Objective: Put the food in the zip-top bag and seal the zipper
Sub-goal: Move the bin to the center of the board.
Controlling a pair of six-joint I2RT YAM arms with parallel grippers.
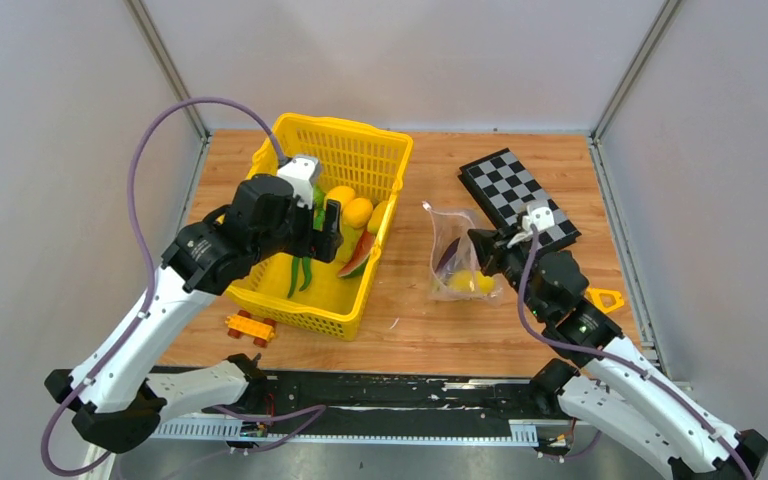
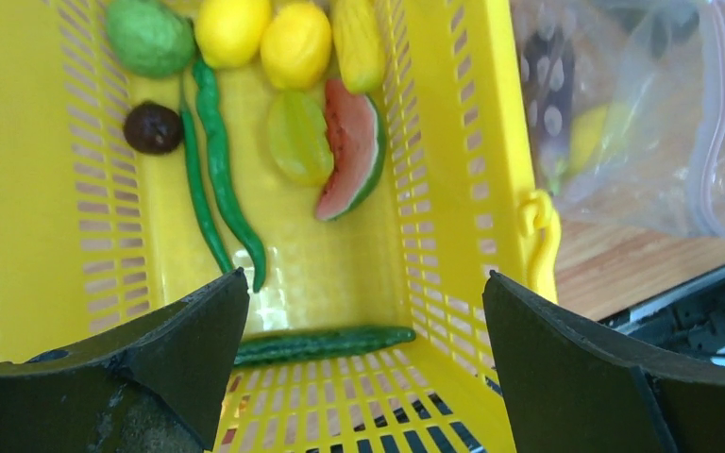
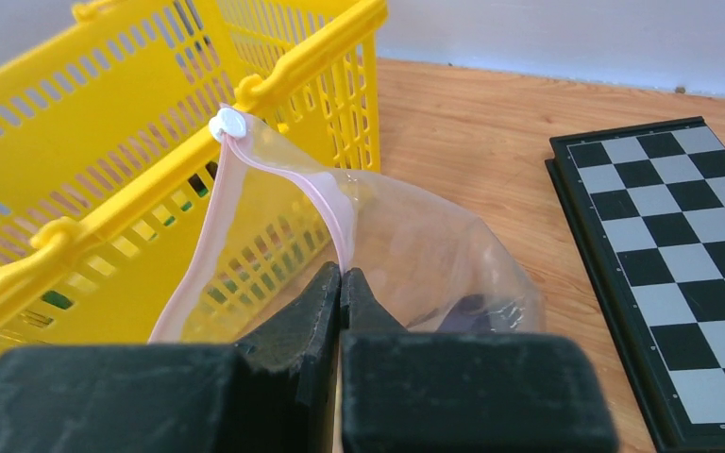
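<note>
The food lies in the yellow basket: two lemons point(image 2: 231, 28), long green pods point(image 2: 222, 179), a watermelon slice point(image 2: 354, 146), a dark ball point(image 2: 153, 127) and a cucumber point(image 2: 326, 344). My left gripper point(image 2: 366, 283) hangs open and empty above the basket's near end point(image 1: 325, 232). The clear zip-top bag point(image 1: 457, 262) stands between basket and chequerboard, its mouth open, with a purple eggplant point(image 1: 447, 255) and yellow fruit point(image 1: 470, 283) inside. My right gripper point(image 3: 342, 274) is shut on the pink zipper strip point(image 3: 335, 203), holding that edge up. The white slider point(image 3: 228, 123) sits at the strip's far end.
The yellow lattice basket point(image 1: 290, 310) stands left of centre. An orange toy car point(image 1: 249, 327) lies by its near left corner. A chequerboard point(image 1: 520, 195) lies at the back right, and a small orange piece point(image 1: 605, 298) near the right edge. Walls enclose the table on three sides.
</note>
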